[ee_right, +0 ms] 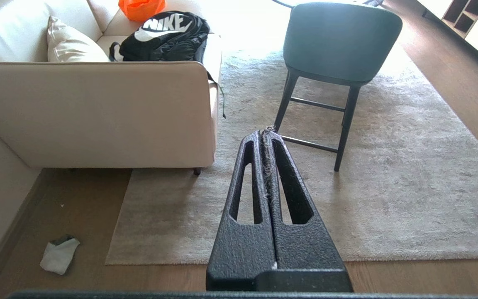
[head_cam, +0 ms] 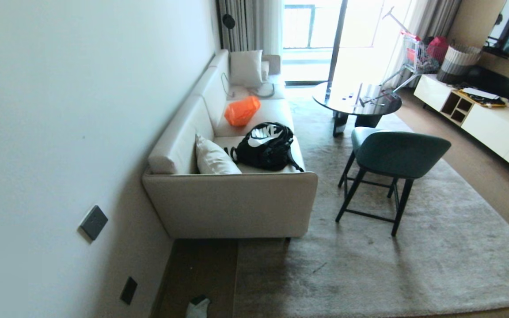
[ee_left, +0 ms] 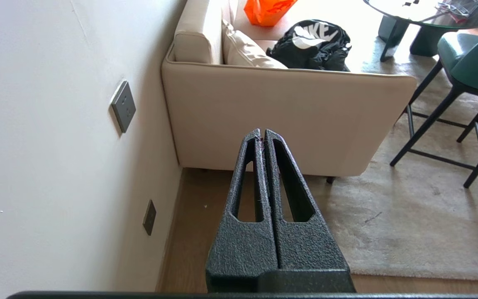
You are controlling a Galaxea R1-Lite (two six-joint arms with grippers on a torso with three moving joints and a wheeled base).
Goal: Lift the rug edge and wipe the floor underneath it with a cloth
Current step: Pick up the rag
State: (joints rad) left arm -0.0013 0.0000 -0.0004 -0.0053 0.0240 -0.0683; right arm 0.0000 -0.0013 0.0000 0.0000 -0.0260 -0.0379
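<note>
My left gripper (ee_left: 262, 132): fingers pressed flat together tip to tip, nothing btwn them, pointing fwd and slightly down, held up in the air. My right gripper (ee_right: 266, 132): same pose, jaws closed, empty except a few stray fibres stuck along the seam. Both arms sit parallel, neither shows in my head view. Neither touches anything.

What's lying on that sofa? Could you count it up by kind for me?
Pillows: 2, pillow near the arm, pillow at the far end
Backpacks: 1, black backpack
Bags: 1, orange bag
Total: 4 on the sofa
</note>
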